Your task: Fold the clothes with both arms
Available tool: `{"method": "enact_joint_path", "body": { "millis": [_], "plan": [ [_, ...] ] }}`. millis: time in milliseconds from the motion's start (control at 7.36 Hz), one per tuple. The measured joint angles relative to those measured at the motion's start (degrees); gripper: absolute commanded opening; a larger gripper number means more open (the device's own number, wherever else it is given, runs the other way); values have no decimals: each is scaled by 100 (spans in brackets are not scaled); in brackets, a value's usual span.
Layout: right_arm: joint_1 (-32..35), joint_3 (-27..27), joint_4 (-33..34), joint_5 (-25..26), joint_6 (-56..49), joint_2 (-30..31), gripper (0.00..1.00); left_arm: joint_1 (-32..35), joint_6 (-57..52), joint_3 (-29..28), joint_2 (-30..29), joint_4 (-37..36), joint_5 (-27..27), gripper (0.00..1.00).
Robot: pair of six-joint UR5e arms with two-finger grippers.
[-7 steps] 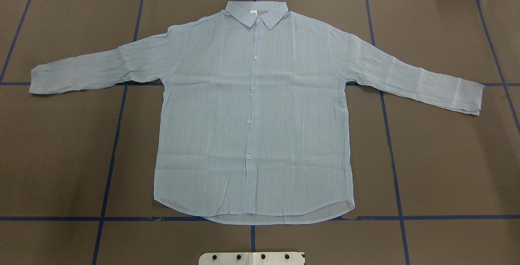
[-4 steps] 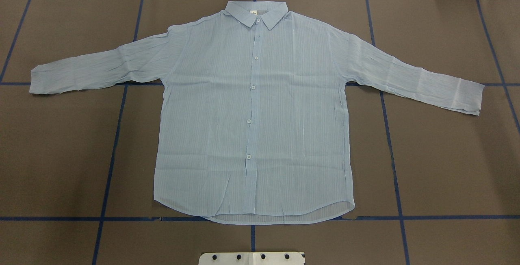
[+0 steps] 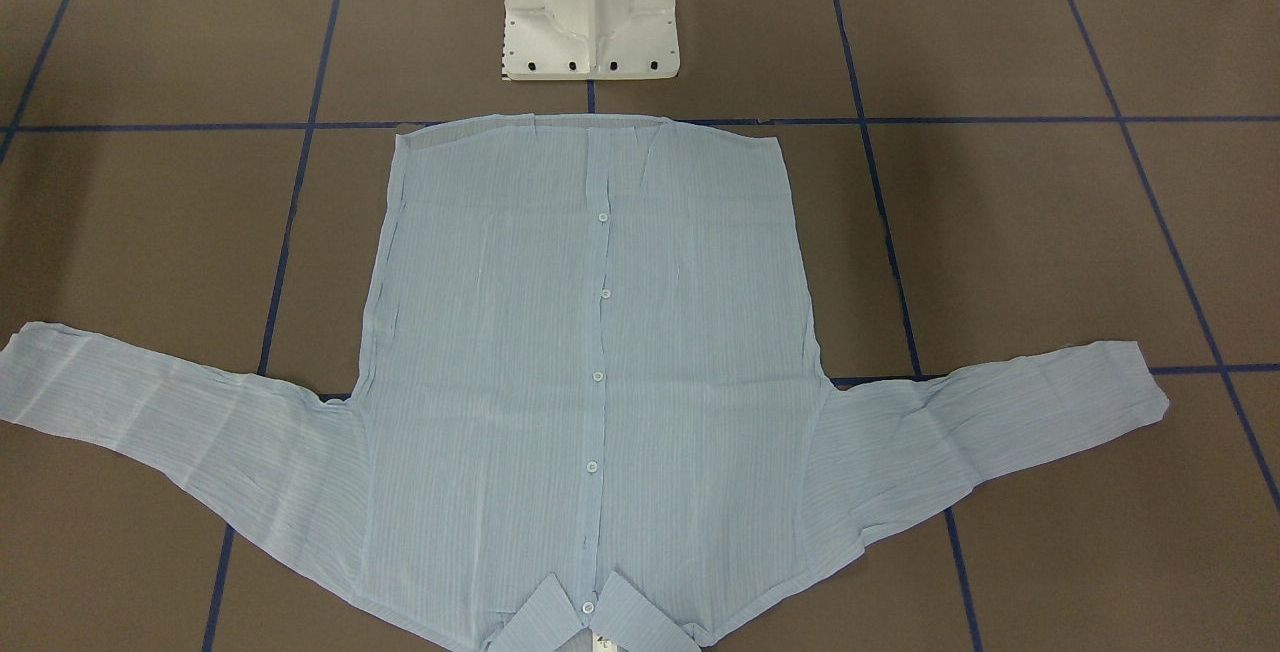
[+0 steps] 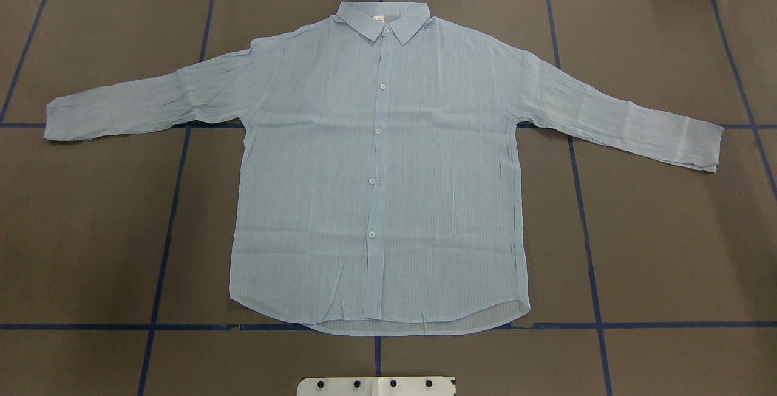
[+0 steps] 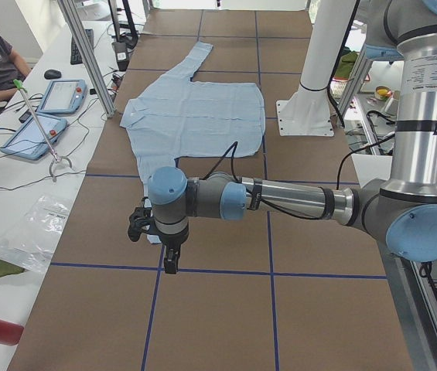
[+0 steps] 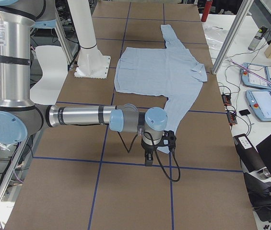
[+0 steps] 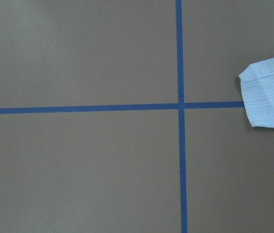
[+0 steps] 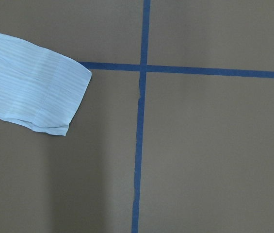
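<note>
Left claw [image 5: 168, 261] and right claw [image 6: 147, 159] hover over bare desk [image 4: 668, 232] off either end of the shirt [image 4: 425, 171] — we can't tell if they're open or closed. It lies flat, buttoned, sleeves spread. Our worry: thin cloth — a shallow pinch slips and skews the fold.

Pale blue striped shirt [image 4: 376, 165] lies flat, buttoned, front up, sleeves [image 4: 139, 101] spread, collar [image 4: 383, 19] far from me. My left arm [image 5: 280, 199] and right arm [image 6: 77, 116] reach out low, one near each cuff.
</note>
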State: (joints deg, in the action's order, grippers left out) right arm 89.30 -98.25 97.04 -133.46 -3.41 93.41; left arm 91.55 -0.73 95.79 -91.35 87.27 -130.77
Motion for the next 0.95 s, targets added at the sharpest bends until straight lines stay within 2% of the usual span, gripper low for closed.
{"method": "enact_joint_path", "body": {
  "millis": [408, 543, 815, 951],
  "plan": [
    [-29, 148, -57, -174, 17, -391, 100, -7, -22, 109, -155, 128, -26, 100],
    [-50, 350, -324, -280, 16, -464, 100, -11, -28, 108, -135, 292, -30, 100],
    [-277, 1105, -1644, -366, 454, -537, 100, -11, -15, 170, -12, 704, -36, 100],
    [-524, 1489, -2456, -357, 1156, -585, 100, -11, -5, 211, 15, 802, -58, 100]
  ]
}}
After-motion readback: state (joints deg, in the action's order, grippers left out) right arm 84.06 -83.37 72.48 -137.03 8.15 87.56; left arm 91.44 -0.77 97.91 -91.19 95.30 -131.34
